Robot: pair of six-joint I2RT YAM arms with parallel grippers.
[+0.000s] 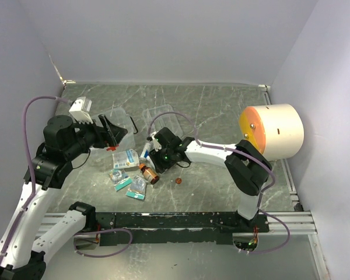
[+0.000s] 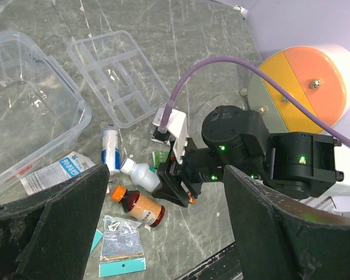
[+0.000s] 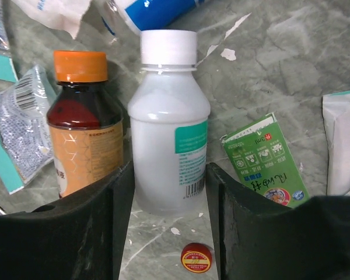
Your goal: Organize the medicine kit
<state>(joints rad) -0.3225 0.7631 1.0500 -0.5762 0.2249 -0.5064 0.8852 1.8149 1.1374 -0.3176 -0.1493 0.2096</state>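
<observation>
The clear medicine kit box [image 1: 118, 116] stands open at the back left, and its clear divided tray [image 1: 166, 119] lies apart to its right. Both also show in the left wrist view: the box [image 2: 23, 105] and the tray [image 2: 116, 76]. A white bottle [image 3: 169, 134] lies on the table. My right gripper [image 3: 169, 166] is closing on its base, one finger on each side. My right gripper [image 1: 154, 153] is low over the pile. My left gripper [image 1: 118, 135] is open and empty, held above the table beside the box.
A brown bottle with an orange cap [image 3: 84, 128], a green carton [image 3: 262, 160], a small red tin [image 3: 196, 257], a blue-white tube [image 2: 109, 149] and sachets [image 2: 121, 245] lie around the white bottle. A big cream cylinder with an orange face [image 1: 274, 131] stands at the right.
</observation>
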